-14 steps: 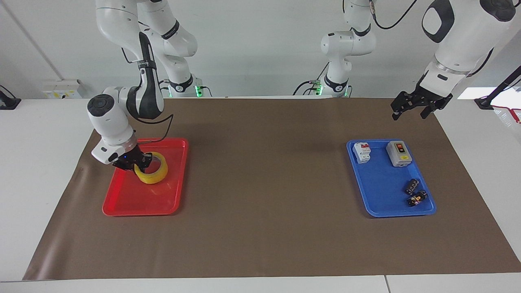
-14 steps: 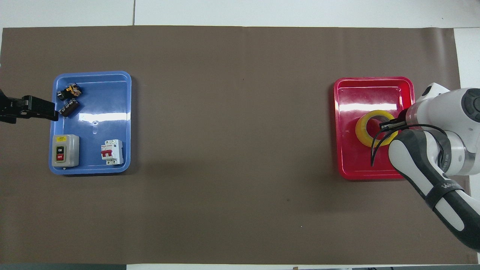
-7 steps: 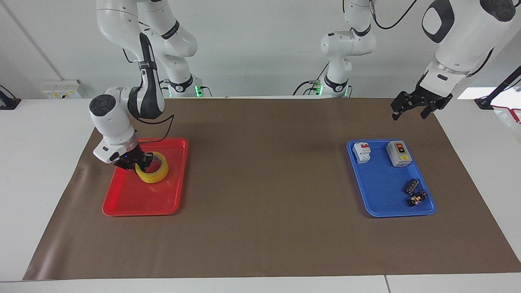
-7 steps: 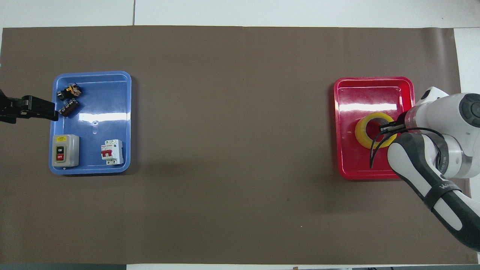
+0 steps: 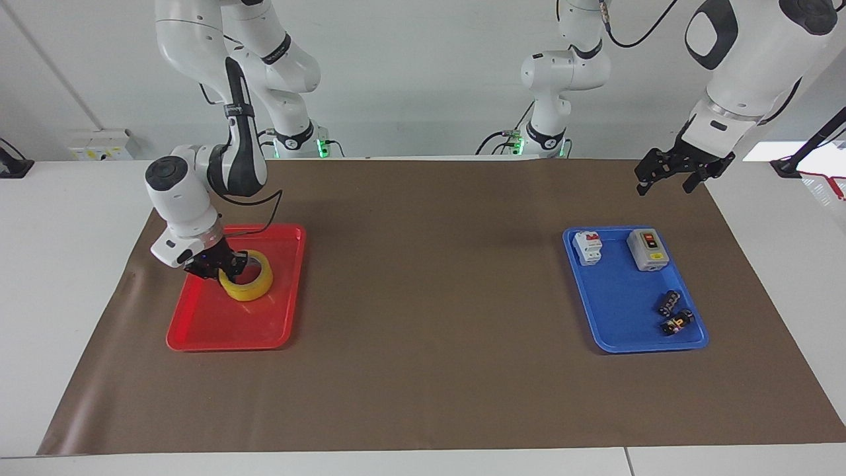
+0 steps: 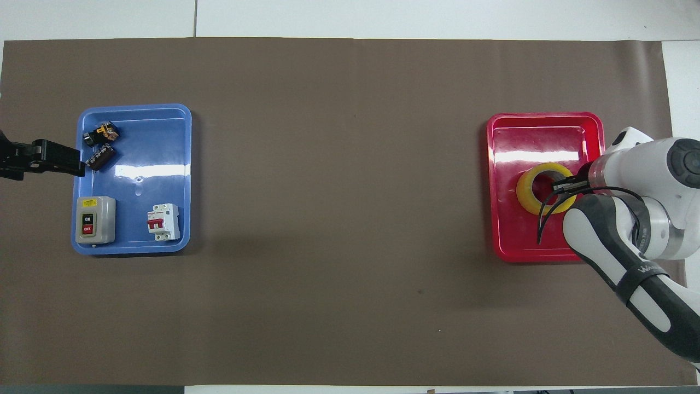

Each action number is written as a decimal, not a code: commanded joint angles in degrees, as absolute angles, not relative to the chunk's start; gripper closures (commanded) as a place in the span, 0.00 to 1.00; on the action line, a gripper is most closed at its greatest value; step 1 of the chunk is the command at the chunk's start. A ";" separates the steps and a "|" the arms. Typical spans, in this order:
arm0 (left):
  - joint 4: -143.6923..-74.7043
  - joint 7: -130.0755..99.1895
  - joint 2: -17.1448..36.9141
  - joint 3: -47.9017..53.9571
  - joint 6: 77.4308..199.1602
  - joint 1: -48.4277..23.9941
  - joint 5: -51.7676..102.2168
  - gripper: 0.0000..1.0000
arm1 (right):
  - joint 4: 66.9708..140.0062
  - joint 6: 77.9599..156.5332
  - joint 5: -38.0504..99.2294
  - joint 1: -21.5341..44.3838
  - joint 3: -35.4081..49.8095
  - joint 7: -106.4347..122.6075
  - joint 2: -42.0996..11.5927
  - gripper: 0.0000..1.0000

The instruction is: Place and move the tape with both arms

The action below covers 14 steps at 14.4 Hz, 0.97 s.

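My right gripper (image 5: 225, 266) is down in the red tray (image 5: 218, 330), and its fingers are closed on the wall of the tape (image 5: 254, 284), one finger inside the ring and one outside. The tape is in the middle part of this tray, at the right arm's end of the table. My left gripper (image 5: 667, 173) waits in the air with its fingers spread apart, over the brown mat (image 5: 429, 297) near the blue tray (image 5: 621, 330).

The tape (image 5: 249, 283) lies in a tray (image 5: 218, 330) under the right gripper (image 5: 220, 266); the left gripper (image 5: 667, 173) hangs near another tray (image 5: 621, 340).
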<state>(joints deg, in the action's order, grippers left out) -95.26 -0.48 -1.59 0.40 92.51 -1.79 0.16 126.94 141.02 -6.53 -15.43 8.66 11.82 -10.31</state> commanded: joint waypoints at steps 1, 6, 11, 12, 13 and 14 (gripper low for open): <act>-96.68 0.26 -2.90 0.70 92.72 -1.14 1.41 0.00 | 127.35 142.47 -5.80 -16.35 9.40 10.99 -10.11 0.75; -96.68 0.26 -2.90 0.70 92.72 -1.14 1.41 0.00 | 124.03 139.15 -5.80 -16.08 9.49 9.84 -8.53 0.00; -96.68 0.26 -2.90 0.70 92.81 -1.14 1.41 0.00 | 110.33 122.03 -6.24 -11.88 11.07 -2.42 -6.07 0.00; -96.68 0.26 -2.90 0.70 92.81 -1.14 1.41 0.00 | 107.00 117.47 -6.68 -11.08 11.16 -5.94 -5.80 0.00; -96.68 0.26 -2.90 0.70 92.73 -1.14 1.41 0.00 | 103.92 113.51 -6.68 -10.12 11.16 -7.80 -5.10 0.00; -96.68 0.26 -2.90 0.70 92.81 -1.14 1.41 0.00 | 100.93 109.81 -6.59 -9.59 11.25 -9.21 -4.40 0.00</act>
<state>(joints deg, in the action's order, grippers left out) -95.25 -0.47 -1.59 0.40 92.51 -1.79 0.16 106.63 116.07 -6.42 -9.99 10.91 -5.92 -4.76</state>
